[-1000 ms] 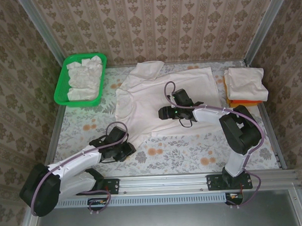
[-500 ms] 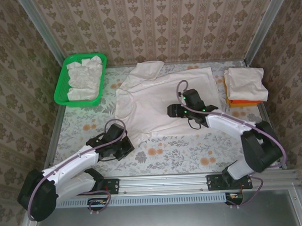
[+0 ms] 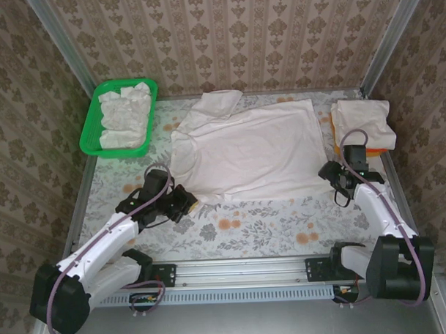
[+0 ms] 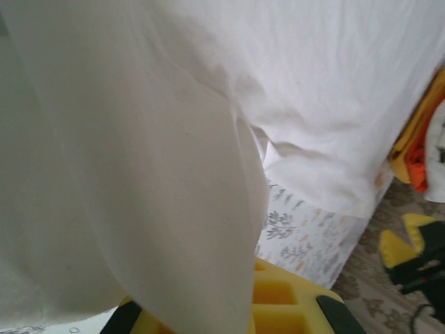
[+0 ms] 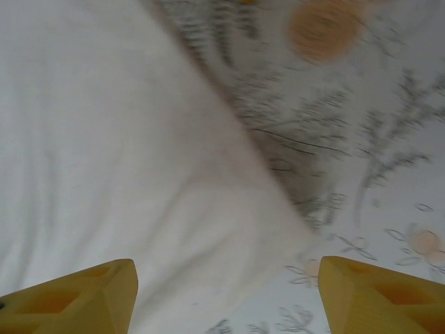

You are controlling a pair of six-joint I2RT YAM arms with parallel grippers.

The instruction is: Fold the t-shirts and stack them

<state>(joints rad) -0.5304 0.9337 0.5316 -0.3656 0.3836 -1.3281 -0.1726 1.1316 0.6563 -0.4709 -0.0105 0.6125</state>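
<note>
The spread t-shirt (image 3: 244,155) is clamped at its near-left corner by the left gripper (image 3: 182,203); its near-right corner is straddled by the right gripper (image 3: 328,171), jaws apart.

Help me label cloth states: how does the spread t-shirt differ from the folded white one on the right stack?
The spread t-shirt lies open, mostly flat; the folded shirt is a compact rectangle. The spread t-shirt rests on the table; the folded shirt tops an orange shirt. Both are off-white.

Right gripper (image 5: 226,292) gapes over t-shirt (image 5: 104,139) corner — floral table (image 5: 361,139) beside.
</note>
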